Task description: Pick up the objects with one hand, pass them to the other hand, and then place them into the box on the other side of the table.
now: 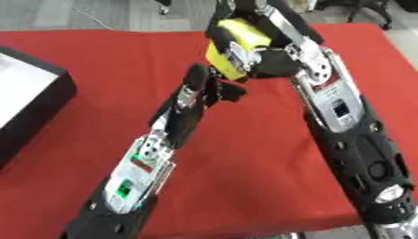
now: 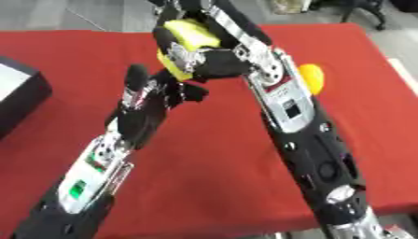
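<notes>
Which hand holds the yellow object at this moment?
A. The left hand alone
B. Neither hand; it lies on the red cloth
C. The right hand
C: the right hand has its fingers curled round the yellow object, while the left hand reaches just below it.

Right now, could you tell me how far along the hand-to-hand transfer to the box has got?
Done: the yellow blocky object is off the red tablecloth, held in the right hand. In hand: the left hand is raised just beneath it, so the handover seems under way; which fingers carry it is unclear. Left: placing it in the black box at the table's left edge. A rounded yellow-orange object remains beside the right arm.
</notes>
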